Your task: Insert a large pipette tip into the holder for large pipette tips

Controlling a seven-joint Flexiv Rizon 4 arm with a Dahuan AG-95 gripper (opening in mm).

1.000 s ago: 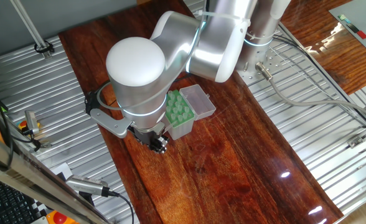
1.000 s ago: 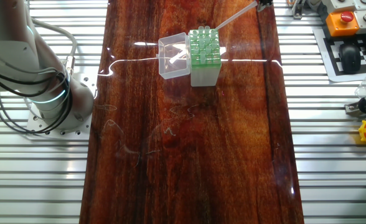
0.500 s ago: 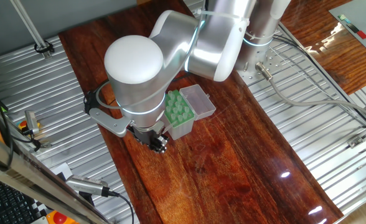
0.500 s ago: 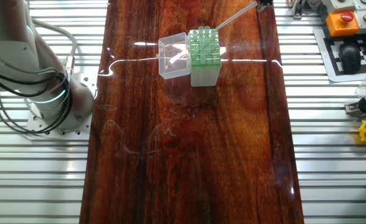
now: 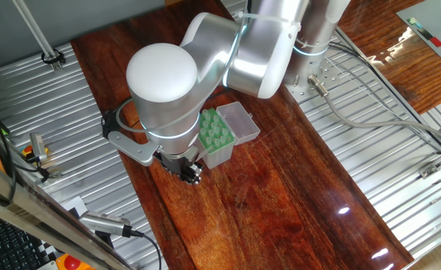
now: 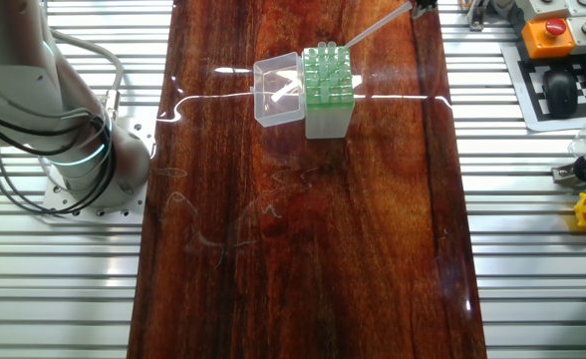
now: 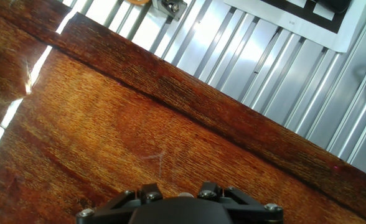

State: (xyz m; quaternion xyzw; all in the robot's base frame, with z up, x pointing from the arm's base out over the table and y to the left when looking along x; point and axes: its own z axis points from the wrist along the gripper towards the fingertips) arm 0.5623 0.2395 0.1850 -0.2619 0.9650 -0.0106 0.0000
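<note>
You're carrying the large pipette tip [image 6: 376, 27] slanted, narrow end hanging just over the far-right corner of the holder for large pipette tips [image 6: 326, 88], which is sitting mid-desk w/ its clear lid [image 6: 278, 90] open to the left. Gripper [image 6: 420, 5] is clamping the tip's wide end at the frame's top edge. Imo straighten the tip upright, center over one hole, then lower slowly. Desk [image 6: 313, 249] edge is running close on the right; plenty of open wood nearer you.

Green-topped holder [image 6: 326, 78] upright, clear lid [image 6: 277, 90] open beside it, pale tip [image 6: 375, 27] slanting above its corner
</note>
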